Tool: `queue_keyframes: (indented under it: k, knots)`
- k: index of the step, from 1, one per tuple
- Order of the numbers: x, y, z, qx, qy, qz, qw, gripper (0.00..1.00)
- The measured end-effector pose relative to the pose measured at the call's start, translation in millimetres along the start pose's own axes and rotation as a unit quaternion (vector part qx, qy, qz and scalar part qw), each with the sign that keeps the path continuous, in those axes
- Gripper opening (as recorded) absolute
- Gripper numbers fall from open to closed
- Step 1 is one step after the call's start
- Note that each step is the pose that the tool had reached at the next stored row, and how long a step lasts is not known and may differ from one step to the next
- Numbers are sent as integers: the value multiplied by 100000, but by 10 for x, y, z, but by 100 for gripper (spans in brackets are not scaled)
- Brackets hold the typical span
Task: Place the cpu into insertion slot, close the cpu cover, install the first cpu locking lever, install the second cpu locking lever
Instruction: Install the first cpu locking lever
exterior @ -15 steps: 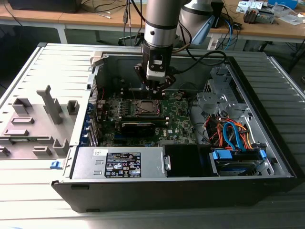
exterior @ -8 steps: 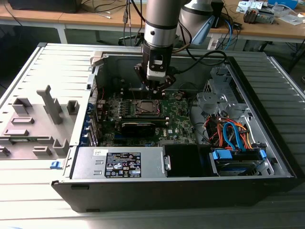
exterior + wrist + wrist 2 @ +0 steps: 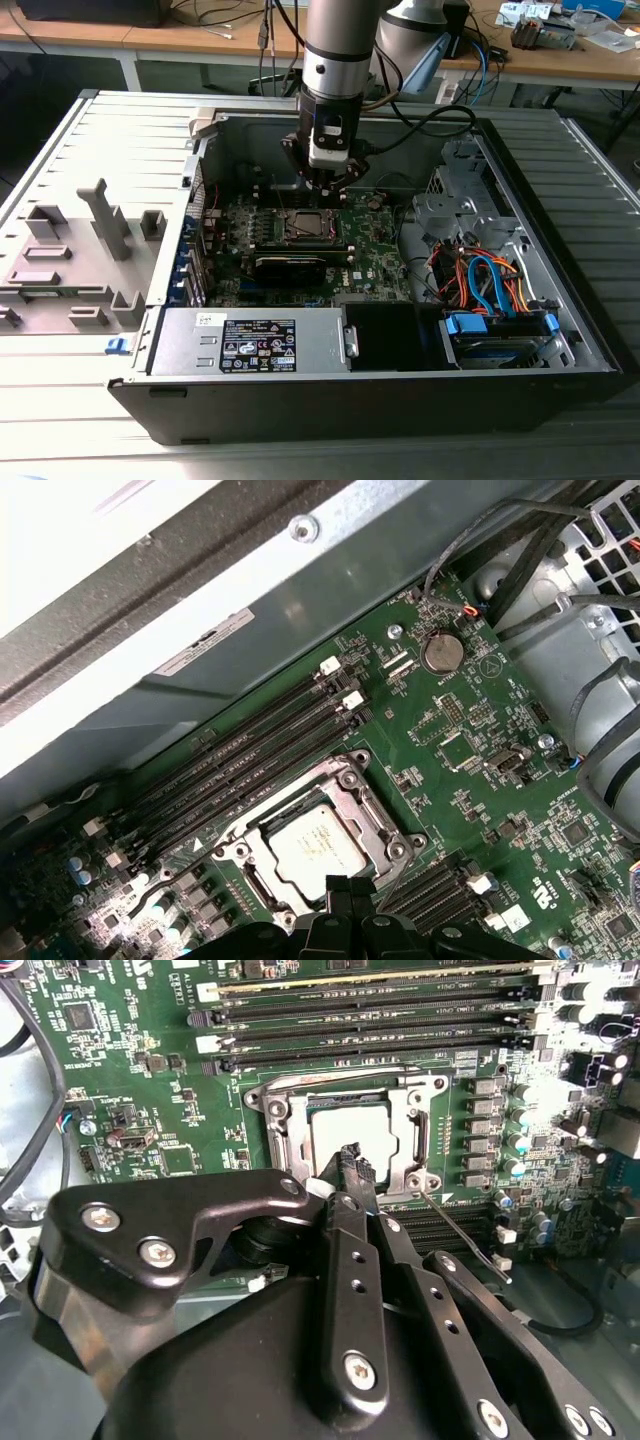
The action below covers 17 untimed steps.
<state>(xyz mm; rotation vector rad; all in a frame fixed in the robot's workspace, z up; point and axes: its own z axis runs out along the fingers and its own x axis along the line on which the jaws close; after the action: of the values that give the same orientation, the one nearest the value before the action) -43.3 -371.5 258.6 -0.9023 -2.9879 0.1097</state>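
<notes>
- Gripper (image 3: 354,1166): jaws pressed together, holding nothing, tips poised at the edge of the cpu cover (image 3: 372,812).
- Cpu (image 3: 315,848): seated in the insertion slot (image 3: 304,226), mid-case, framed by the lowered cover.

cpu cover (image 3: 366,806) — shiny metal, matt black pincer (image 3: 355,1165)

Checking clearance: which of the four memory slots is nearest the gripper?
The slot bordering the socket under the gripper; the other three lie beyond it.
</notes>
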Motion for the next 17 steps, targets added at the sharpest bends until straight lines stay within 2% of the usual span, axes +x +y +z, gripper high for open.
queue_keyframes:
  k: [17]
  knots:
    - [0,0,0,-5,-81,-1119,99994,11]
